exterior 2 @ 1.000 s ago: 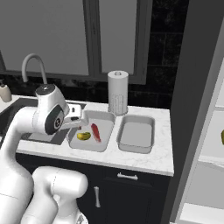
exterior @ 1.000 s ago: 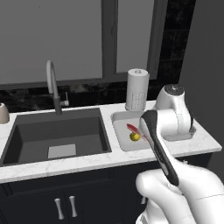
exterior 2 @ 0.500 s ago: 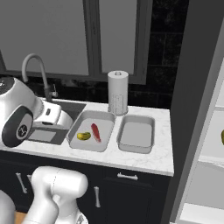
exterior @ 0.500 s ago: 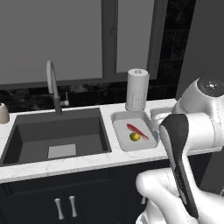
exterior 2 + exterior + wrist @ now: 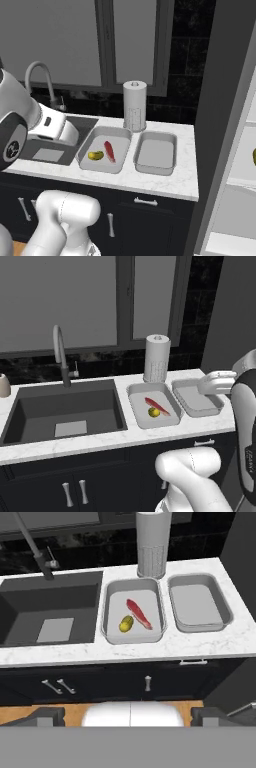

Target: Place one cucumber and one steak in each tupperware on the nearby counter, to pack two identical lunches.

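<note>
A cucumber (image 5: 126, 623) and a red steak (image 5: 139, 614) are held in the tupperware (image 5: 111, 592) beside the sink (image 5: 30, 602). The second tupperware (image 5: 223, 606), at the counter's (image 5: 165, 645) right end, is seen bare. The gripper (image 5: 129, 718) is spread wide, with nothing grasped.

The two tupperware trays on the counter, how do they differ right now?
The left tupperware holds a cucumber and a red steak; the right tupperware holds no food. The left tupperware sits next to the sink; the right tupperware sits nearer the counter end. Both are light grey, shallow, rectangular, with rounded corners.
</note>
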Robot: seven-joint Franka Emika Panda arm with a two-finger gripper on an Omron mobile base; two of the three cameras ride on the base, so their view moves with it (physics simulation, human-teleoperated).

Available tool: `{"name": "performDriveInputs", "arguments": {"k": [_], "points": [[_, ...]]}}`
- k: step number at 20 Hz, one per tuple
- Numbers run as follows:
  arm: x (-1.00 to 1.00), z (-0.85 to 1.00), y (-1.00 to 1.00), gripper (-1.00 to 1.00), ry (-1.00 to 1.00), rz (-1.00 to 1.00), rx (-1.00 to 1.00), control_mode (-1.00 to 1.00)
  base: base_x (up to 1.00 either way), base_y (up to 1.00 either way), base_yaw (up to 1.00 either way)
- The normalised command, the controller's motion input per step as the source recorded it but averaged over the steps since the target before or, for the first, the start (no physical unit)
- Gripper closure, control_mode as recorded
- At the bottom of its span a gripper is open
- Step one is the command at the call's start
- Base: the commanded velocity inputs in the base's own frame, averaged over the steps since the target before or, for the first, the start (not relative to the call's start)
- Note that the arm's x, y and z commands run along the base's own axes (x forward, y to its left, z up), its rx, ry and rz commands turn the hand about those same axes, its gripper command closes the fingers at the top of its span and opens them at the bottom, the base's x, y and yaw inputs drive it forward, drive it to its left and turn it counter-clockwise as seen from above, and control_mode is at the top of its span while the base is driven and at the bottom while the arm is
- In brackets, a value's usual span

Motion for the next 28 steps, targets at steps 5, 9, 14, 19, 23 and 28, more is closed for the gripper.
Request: {"name": "performDriveInputs", "arguments": {"k": [5, 9, 14, 19, 23, 28], "points": [[-0.08, 0.02, 0.04, -1.0, 0.0, 0.0, -0.04, -1.0, 0.0, 0.0, 0.0], [0.0, 0.0, 0.0, -1.0, 0.0, 0.0, 0.0, -1.0, 0.0, 0.0, 0.0], [-0.18, 0.0, 0.24, -1.0, -0.08, 0.01, -0.06, -1.0, 0.0, 0.0, 0.0], [0.0, 0.0, 0.08, -1.0, 0.0, 0.0, 0.0, -1.0, 0.0, 0.0, 0.0], [0.0, 0.0, 0.0, -1.0, 0.0, 0.0, 0.0, 1.0, -0.34, 0.01, 0.0], [0.0, 0.0, 0.0, -1.0, 0.0, 0.0, 0.0, 1.0, -0.83, 0.07, 0.0]]}}
